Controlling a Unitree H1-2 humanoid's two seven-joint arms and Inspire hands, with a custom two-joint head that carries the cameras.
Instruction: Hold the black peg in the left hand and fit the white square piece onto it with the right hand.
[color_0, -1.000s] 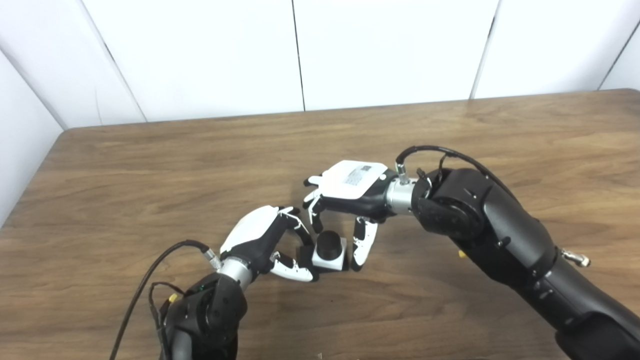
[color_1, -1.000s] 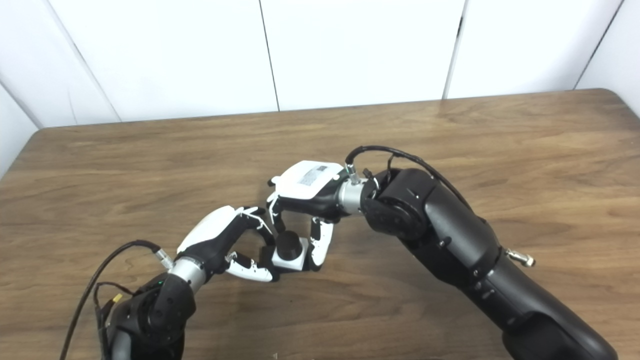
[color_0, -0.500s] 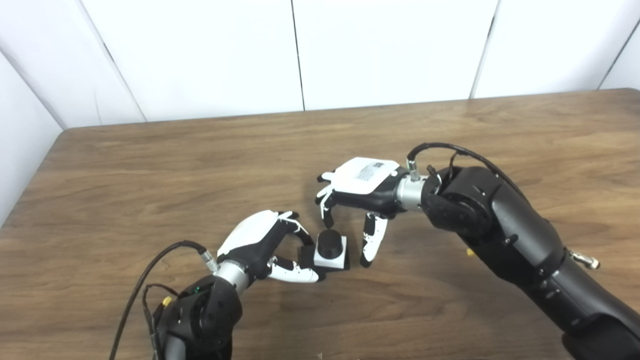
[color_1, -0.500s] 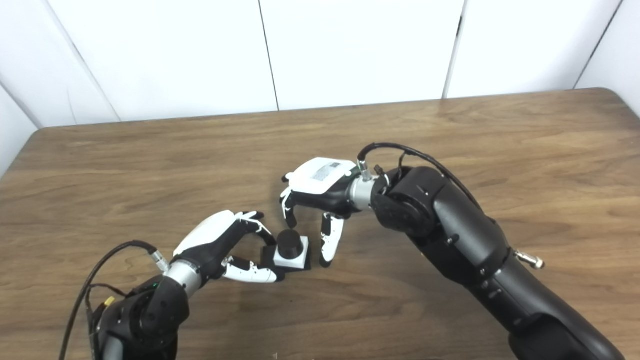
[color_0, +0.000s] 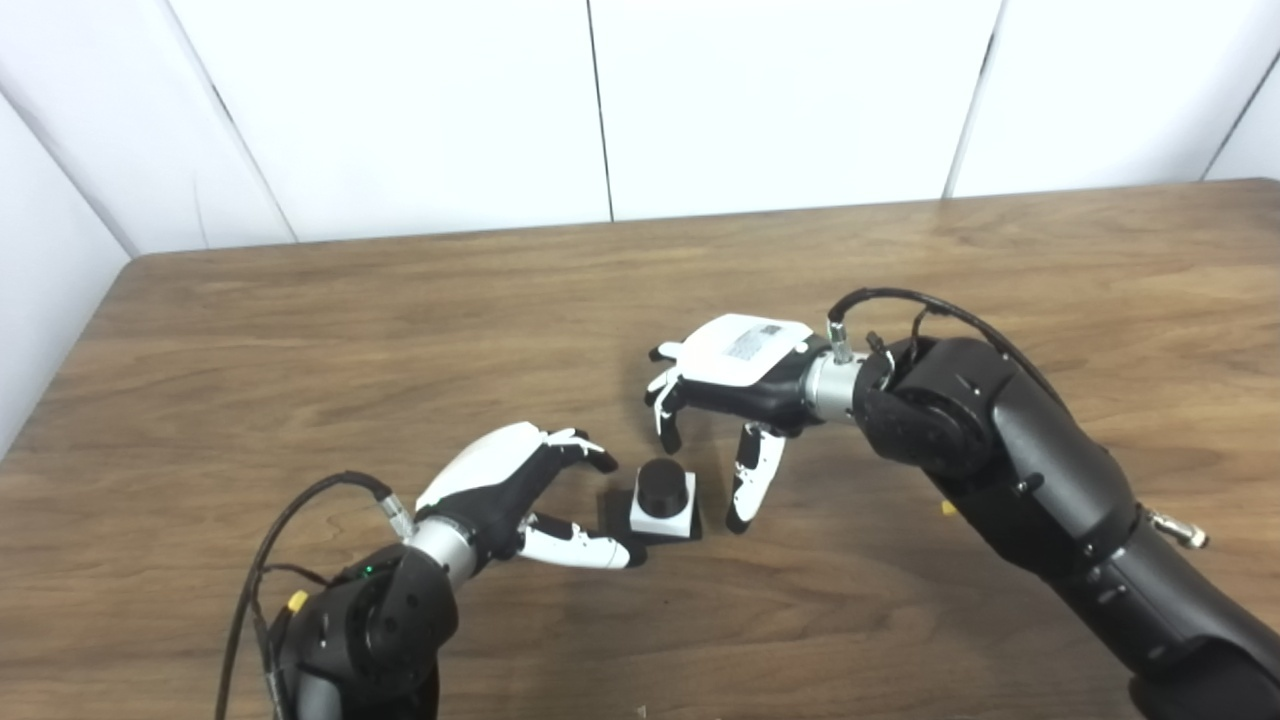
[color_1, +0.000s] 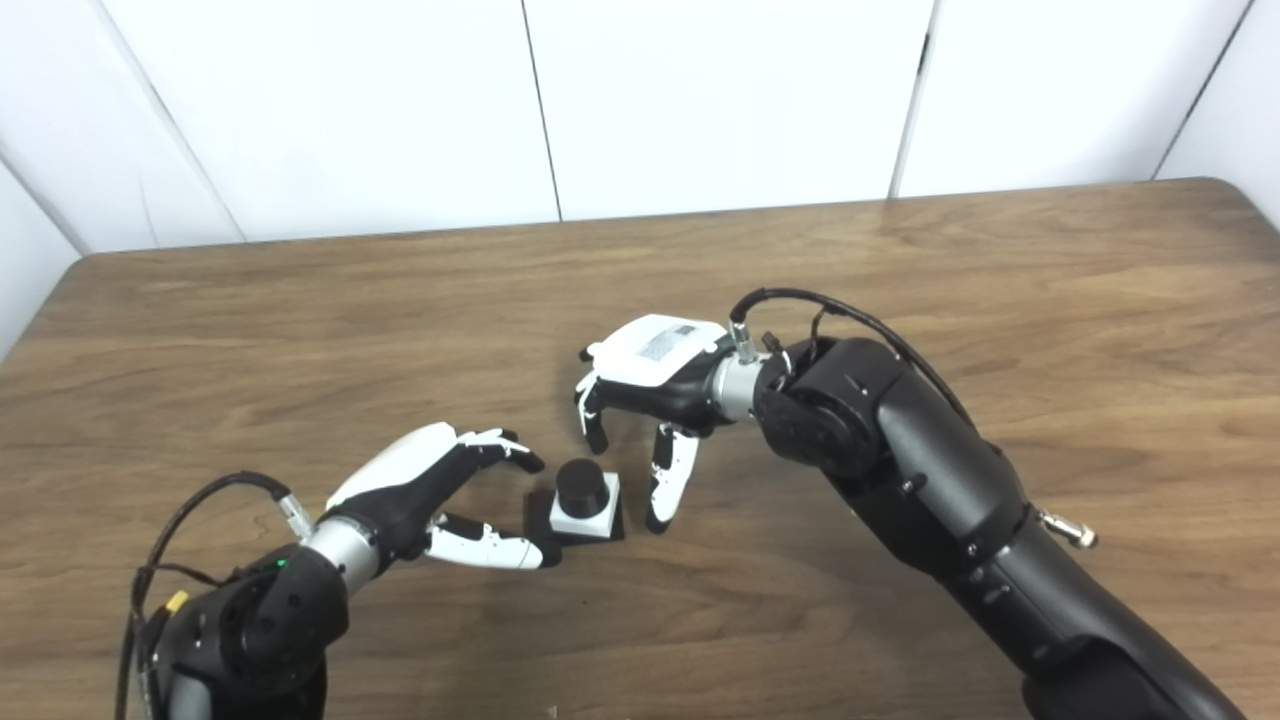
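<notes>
Left eye view is showing the black peg (color_0: 663, 484) standing up through the white square piece (color_0: 662, 516) on the wooden table (color_0: 300, 330), just below the frame's centre. The left hand (color_0: 505, 480) is lying to its left, fingers spread and holding nothing. The right hand (color_0: 728, 385) is hovering at its upper right, also spread wide and empty.

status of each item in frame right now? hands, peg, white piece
black peg: upright on the table, pokes up through the white piece, not held.
white square piece: seated around the peg, flat, not held.
left hand: open, beside the assembly, thumb tip near its base; contact unclear.
right hand: open, fingers curled downward, clear of the assembly.
</notes>
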